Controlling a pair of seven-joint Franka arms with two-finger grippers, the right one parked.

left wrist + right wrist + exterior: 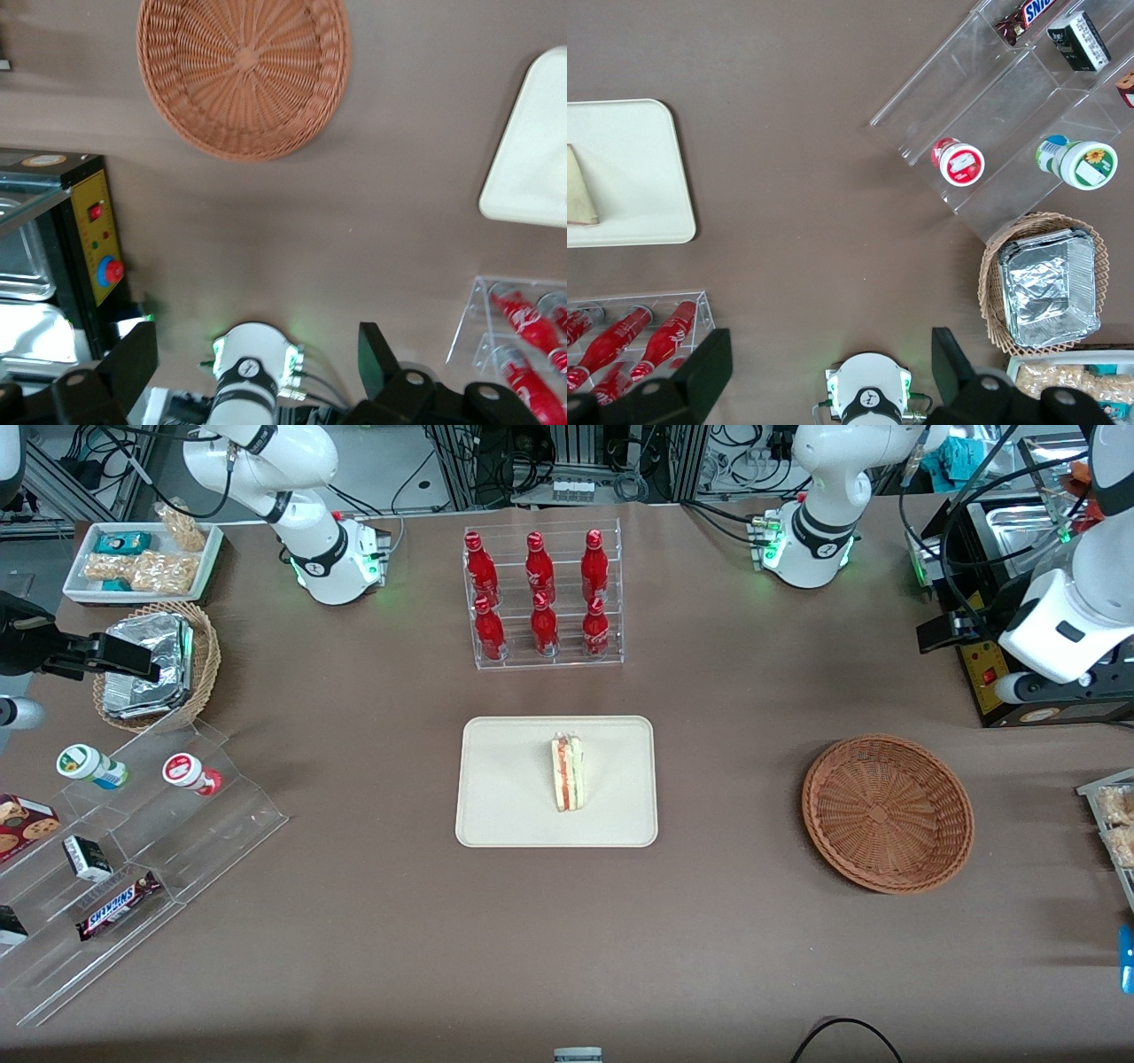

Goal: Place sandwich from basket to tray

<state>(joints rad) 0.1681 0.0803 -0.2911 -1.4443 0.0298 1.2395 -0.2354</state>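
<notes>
1. Sandwich (567, 771) lies on the tray (505, 797), near its middle, red and green filling edge facing up; no readable label on the wrap.
2. Tray sits mid-table, nearer the front cam than the clear rack of red bottles (540, 598); white script on the bottles is too small to read.
3. Basket (888, 812) is empty, well apart from the tray toward the working arm's end of the table.
4. Gripper (257, 363) is up high by the working arm's end, above the table between basket and arm base (248, 376); fingers (133, 359) spread wide apart, holding nothing.
5. Black box w/ yellow panel (96, 235), red switch and red-blue knob, stands near the basket.
6. Toward the parked arm's end: clear stepped shelf w/ a "SNICKERS" bar (117, 904), two lidded cups, a cookie box; tan basket w/ foil packs (149, 664); white tray w/ snack bags (142, 560).
</notes>
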